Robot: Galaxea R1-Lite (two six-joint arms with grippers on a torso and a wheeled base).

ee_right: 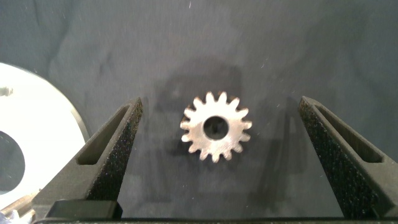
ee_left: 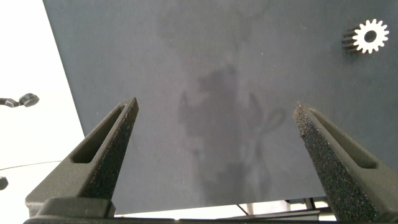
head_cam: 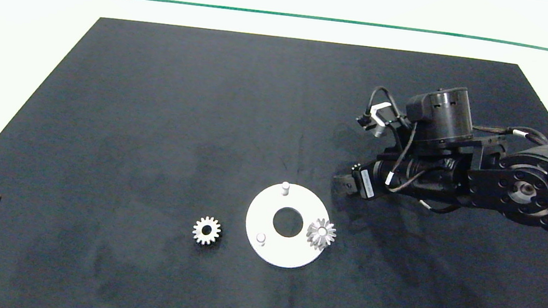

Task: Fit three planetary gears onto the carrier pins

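Seen from above, a white disc (head_cam: 284,252) lies on a dark surface (head_cam: 154,108) with one planetary gear (head_cam: 321,233) seated on its right-hand pin, while two carrier pins, a far one (head_cam: 285,188) and a near-left one (head_cam: 260,238), stand bare and upright. A second gear (head_cam: 206,230) lies flat just left of the disc. The right arm reaches in from the right, its pincer hidden under the wrist. In the left wrist view, the left pincer (ee_left: 214,134) hangs spread wide and empty at the surface's edge, the loose gear (ee_left: 370,36) well apart. In the right wrist view, the right pincer (ee_right: 221,134) is spread wide around a third gear (ee_right: 216,127), lying flat, bore axis vertical, untouched. An off-centre closing could likely tip or skid this gear.
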